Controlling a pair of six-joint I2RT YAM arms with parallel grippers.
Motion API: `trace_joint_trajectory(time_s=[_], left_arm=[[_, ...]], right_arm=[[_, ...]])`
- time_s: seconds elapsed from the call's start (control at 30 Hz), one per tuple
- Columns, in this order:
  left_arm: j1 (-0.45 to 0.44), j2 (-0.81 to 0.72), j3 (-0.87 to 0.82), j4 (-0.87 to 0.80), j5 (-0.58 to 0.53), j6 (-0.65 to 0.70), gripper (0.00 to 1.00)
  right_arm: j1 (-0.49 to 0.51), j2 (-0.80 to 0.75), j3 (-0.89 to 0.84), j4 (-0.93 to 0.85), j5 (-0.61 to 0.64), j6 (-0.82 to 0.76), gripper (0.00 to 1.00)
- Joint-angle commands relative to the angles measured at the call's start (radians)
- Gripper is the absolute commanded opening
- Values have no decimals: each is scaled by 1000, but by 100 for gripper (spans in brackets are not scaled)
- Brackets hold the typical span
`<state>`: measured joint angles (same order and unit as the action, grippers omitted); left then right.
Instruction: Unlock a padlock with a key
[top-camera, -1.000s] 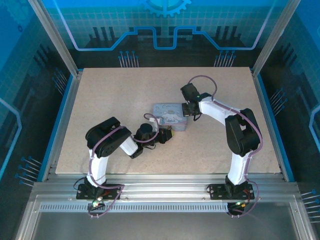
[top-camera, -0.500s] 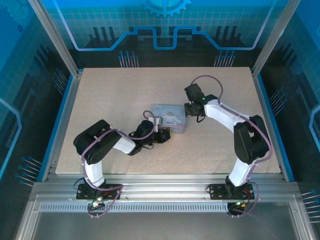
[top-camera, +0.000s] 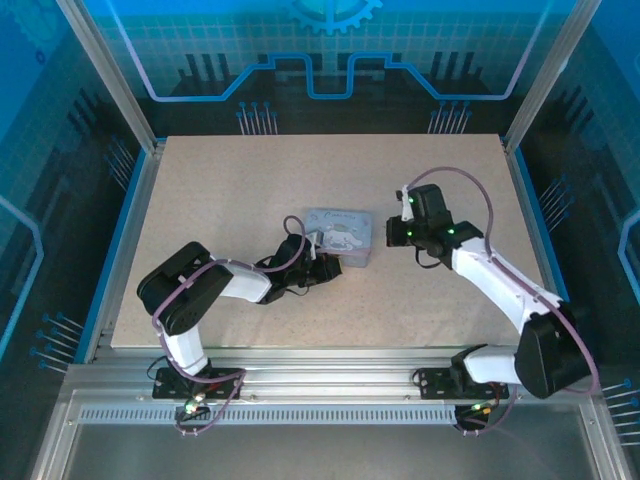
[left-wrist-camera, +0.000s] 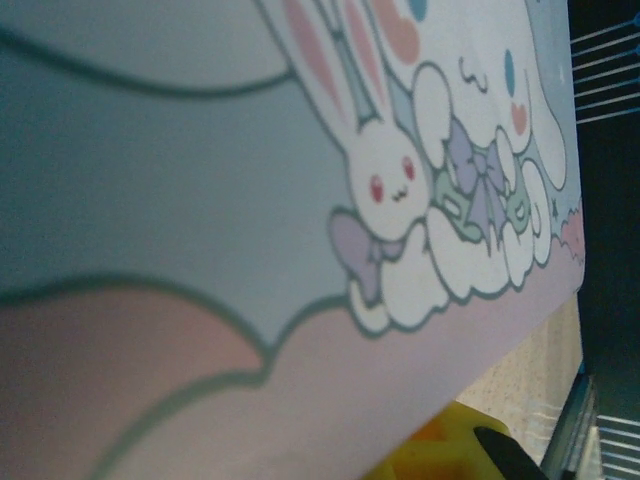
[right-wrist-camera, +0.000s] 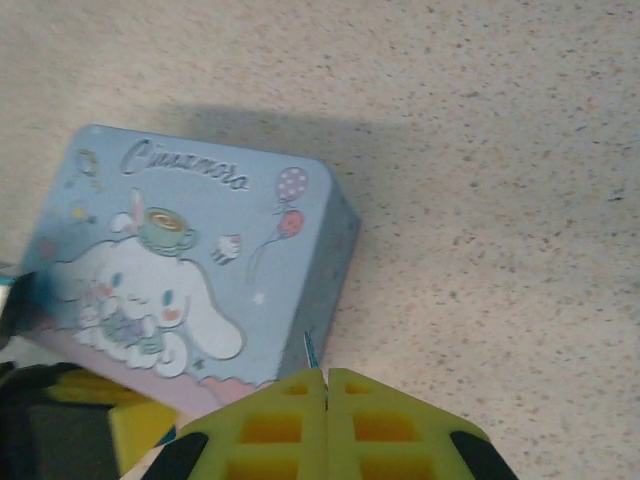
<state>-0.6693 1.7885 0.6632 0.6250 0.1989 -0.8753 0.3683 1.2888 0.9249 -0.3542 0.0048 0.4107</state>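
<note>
Nearest, the left tool (top-camera: 322, 268) sits against the near edge of the tin (top-camera: 340, 232). Whether its jaws are closed cannot be told, and the padlock, presumably there, is too small to make out. Beside the tin's right end, the right tool (right-wrist-camera: 326, 378) is clamped on a thin sliver, apparently the key (right-wrist-camera: 309, 352). Held by so little, the key could twist or slip on contact, and the tin could skid across the desk (top-camera: 230, 190).

In the left wrist view, the cartoon-printed tin (left-wrist-camera: 200, 200) is blurred and cropped on three sides. The bottom edge cuts off the left gripper. From above, the jaws of the left gripper (top-camera: 330, 268) are too small to read.
</note>
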Motion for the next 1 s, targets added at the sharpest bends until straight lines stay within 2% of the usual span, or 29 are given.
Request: trace_joint_trajectory(time_s=[0.0, 0.27, 0.6, 0.97], left_arm=[[7, -1, 39, 29, -10, -80, 0], [7, 28, 103, 38, 1, -140, 0], [7, 7, 131, 26, -1, -162, 0], [7, -1, 136, 30, 6, -177, 0]], right_arm=[[-18, -67, -71, 88, -148, 43, 0], [-49, -183, -214, 186, -276, 125, 0], [-114, -277, -418, 482, -430, 359, 0], [-117, -290, -582, 781, -415, 618, 0]])
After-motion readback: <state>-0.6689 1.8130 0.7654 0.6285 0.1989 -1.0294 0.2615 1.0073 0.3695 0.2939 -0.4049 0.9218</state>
